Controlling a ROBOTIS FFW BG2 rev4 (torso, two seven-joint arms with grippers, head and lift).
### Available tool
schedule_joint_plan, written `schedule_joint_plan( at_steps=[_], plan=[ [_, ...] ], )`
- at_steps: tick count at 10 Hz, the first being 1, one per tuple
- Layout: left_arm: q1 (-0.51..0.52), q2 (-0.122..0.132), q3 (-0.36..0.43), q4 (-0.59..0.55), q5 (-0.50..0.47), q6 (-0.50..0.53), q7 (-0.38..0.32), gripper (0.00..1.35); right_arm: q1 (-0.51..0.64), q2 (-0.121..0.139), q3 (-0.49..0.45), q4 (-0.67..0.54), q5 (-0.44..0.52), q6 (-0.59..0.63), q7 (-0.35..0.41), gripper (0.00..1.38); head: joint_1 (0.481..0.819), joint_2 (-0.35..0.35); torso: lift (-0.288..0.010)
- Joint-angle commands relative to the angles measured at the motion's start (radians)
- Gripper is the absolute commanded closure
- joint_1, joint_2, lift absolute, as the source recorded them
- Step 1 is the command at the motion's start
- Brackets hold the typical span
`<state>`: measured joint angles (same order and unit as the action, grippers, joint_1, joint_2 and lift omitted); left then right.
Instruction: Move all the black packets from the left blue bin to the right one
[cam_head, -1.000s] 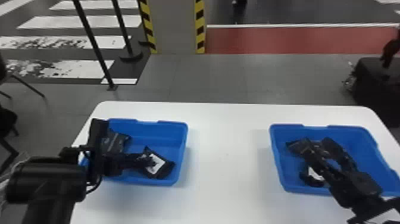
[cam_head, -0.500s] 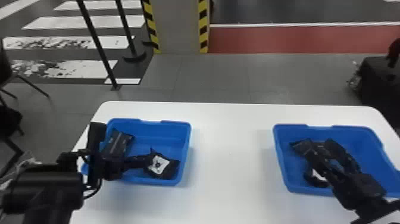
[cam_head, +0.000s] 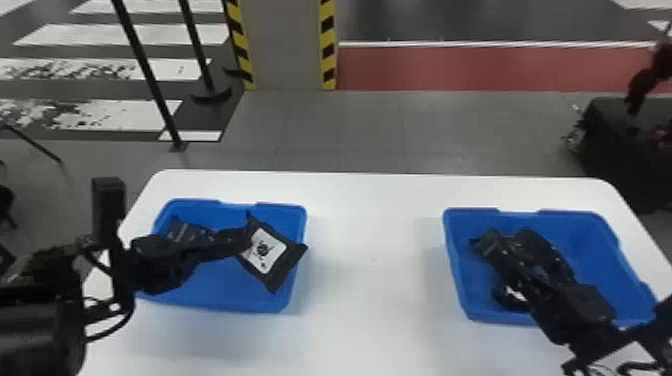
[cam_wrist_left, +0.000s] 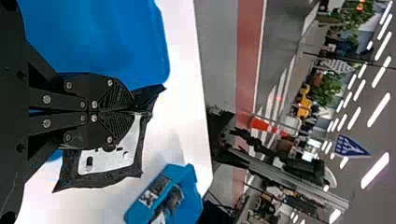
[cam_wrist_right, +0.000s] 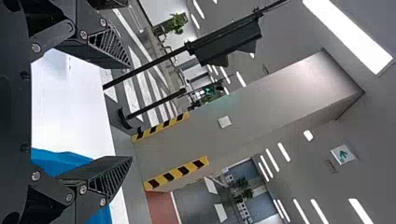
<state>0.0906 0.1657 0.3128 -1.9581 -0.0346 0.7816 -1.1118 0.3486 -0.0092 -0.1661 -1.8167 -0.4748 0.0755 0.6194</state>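
Clamping the black packet (cam_head: 272, 256) by its ten-o'clock edge, the left gripper (cam_head: 246, 241) could lose it should a corner snag the left blue bin's (cam_head: 300, 222) three-o'clock rim.

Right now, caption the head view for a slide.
Left hand gripping a black packet over the left blue bin, right hand over the right bin.

From high up, the head view looks down across the worktop (cam_head: 380, 310). Close over the left blue bin (cam_head: 225, 282), the left wrist view faces past the far edge; the right one, over the right bin (cam_head: 595, 240), shares the head view's striped pillar (cam_head: 285, 45).
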Motion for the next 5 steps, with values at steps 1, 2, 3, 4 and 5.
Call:
schedule_joint_plan(
  at_steps=[1,2,3,4,5],
  plan=[
    [0.022,-0.011,-0.012,-0.073,0.078,-0.009,0.0,1.22,-0.003,-0.002,0.019,-0.006,-0.016,0.013,0.009,0.36,0.695,0.054,-0.11],
    [0.022,-0.038,-0.017,-0.073,0.101,-0.023,0.0,1.22,-0.02,-0.002,0.03,0.009,-0.018,0.025,0.034,0.36,0.695,0.049,-0.11],
    [0.015,-0.052,-0.04,-0.073,0.102,-0.028,0.004,1.22,-0.057,0.0,0.042,0.043,-0.019,0.042,0.075,0.36,0.695,0.039,-0.11],
    [0.003,-0.06,-0.067,-0.056,0.107,-0.031,0.016,1.22,-0.086,0.0,0.057,0.058,-0.021,0.062,0.111,0.36,0.695,0.037,-0.11],
    [-0.027,-0.063,-0.101,-0.002,0.121,-0.048,0.024,1.22,-0.101,0.0,0.069,0.058,-0.022,0.089,0.134,0.35,0.695,0.037,-0.11]
  ],
)
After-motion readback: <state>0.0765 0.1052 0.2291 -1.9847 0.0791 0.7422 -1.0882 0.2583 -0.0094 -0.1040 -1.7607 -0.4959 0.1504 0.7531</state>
